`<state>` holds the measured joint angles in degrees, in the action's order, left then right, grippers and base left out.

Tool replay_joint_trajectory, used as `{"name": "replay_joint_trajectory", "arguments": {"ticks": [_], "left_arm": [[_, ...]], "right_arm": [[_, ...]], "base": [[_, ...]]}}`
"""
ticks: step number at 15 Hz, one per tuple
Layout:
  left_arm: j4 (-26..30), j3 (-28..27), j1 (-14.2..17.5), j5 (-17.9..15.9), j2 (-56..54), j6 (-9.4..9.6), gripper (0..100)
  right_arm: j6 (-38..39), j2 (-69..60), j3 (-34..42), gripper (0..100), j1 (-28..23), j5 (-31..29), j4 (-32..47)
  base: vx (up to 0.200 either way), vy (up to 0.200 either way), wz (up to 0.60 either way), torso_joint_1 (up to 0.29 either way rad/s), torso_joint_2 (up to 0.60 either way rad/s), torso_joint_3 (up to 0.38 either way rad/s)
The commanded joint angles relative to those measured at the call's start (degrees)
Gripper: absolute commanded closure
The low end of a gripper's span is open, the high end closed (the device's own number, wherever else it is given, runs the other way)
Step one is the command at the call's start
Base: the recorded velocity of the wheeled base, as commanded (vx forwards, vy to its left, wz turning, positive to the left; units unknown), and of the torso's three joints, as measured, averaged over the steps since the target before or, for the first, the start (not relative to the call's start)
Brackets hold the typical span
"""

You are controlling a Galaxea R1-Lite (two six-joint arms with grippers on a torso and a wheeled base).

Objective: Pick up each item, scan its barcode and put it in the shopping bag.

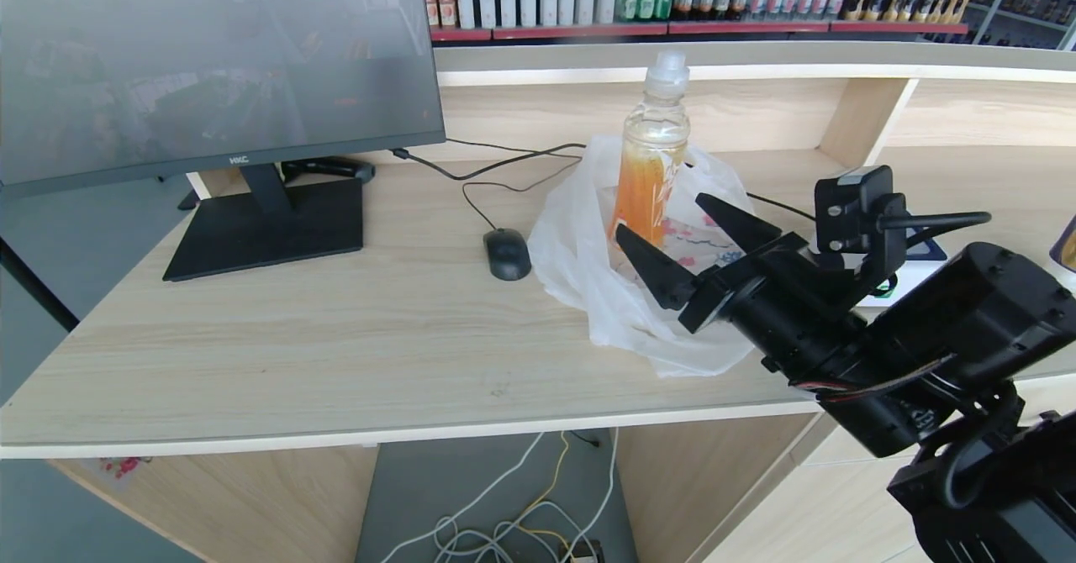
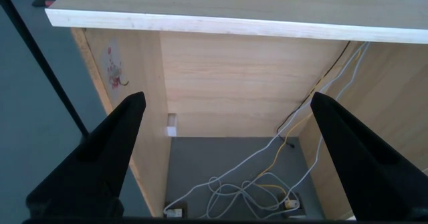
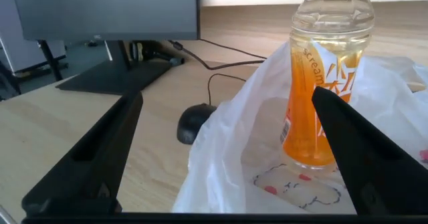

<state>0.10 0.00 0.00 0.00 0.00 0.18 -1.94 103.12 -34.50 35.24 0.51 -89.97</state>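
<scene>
Bottle [image 1: 649,168] of orange drink is standing upright on the wooden surface [image 1: 336,336], sitting in the crumpled white shopping bag [image 1: 588,286], which is bunched up around its base. From the right wrist view it looks like it's actually inside the bag's mouth and not just parked on top, but I wouldn't swear to it.

Handling-wise, my guess is it's got some weight since it's mostly full, with an air gap up near the neck. Clear plastic, so it's fairly stiff but will squash a bit if squeezed hard, and the smooth wall plus the label sleeve probably makes it slippery. It's tall and narrow too, so a nudge up high could tip it. I'd grab it around the labelled middle, not the neck or cap. The bag is thin, floppy film and won't hold any shape, so it'd be easy to catch a fold along with the bottle.

Right end effector [image 1: 658,213] comes in low from the robot's right, angled across the front of the bag and aimed at the bottle's lower half, fingers spread wide with nothing between them. The tips are near the bottle, and I see no contact.

Left end effector [image 2: 226,95] is held in front of the surface's front edge, at about table-top height, also spread and holding nothing, facing the cables [image 2: 254,184] underneath.
</scene>
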Motion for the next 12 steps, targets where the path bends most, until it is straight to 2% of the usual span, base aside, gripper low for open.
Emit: {"name": "replay_joint_trajectory", "arguments": {"ticks": [1,3,9,12], "left_arm": [[0.0,0.0,0.0,0.0,0.0,-0.01,0],[0.0,0.0,0.0,0.0,0.0,-0.01,0],[0.0,0.0,0.0,0.0,0.0,0.26,0],[0.0,0.0,0.0,0.0,0.0,0.26,0]], "right_arm": [[0.0,-0.1,1.3,0,1.2,0.0,0.0],[0.0,0.7,1.3,0,2.7,0.0,0.0],[0.0,1.4,1.5,0,3.5,0.0,0.0],[0.0,0.5,1.7,0,3.4,0.0,0.0]], "base": [[-0.2,0.0,0.0,0.007,0.0,0.002],[-0.2,0.0,0.0,0.0,0.0,0.002],[0.0,0.0,0.0,0.0,0.0,0.0],[0.0,-0.2,0.0,0.007,0.0,0.002]]}}
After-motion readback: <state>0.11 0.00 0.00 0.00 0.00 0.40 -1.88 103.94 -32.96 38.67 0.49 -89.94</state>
